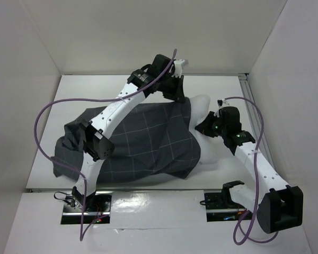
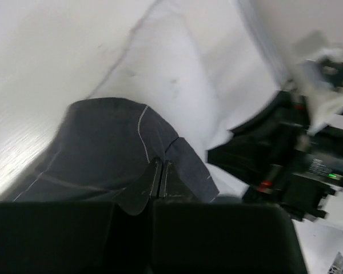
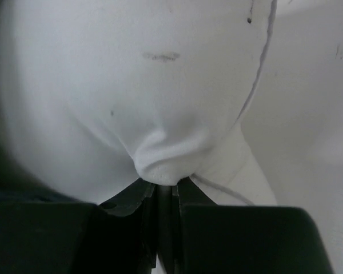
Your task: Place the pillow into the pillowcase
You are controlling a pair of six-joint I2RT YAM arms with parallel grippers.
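The dark grey checked pillowcase (image 1: 143, 140) lies across the table with most of the white pillow (image 1: 204, 108) inside it. The pillow's right end sticks out of the case's open right side. My left gripper (image 1: 172, 90) is shut on the pillowcase's far rim; in the left wrist view the cloth (image 2: 111, 148) is pinched at my left gripper (image 2: 161, 171). My right gripper (image 1: 204, 126) is shut on a fold of the pillow's exposed end; the right wrist view shows white fabric (image 3: 154, 103) bunched at my right gripper (image 3: 167, 185).
White walls enclose the table on the left, back and right. A metal rail (image 1: 250, 98) runs along the right edge. The pillowcase's loose closed end (image 1: 66, 145) drapes at the left near my left arm's elbow.
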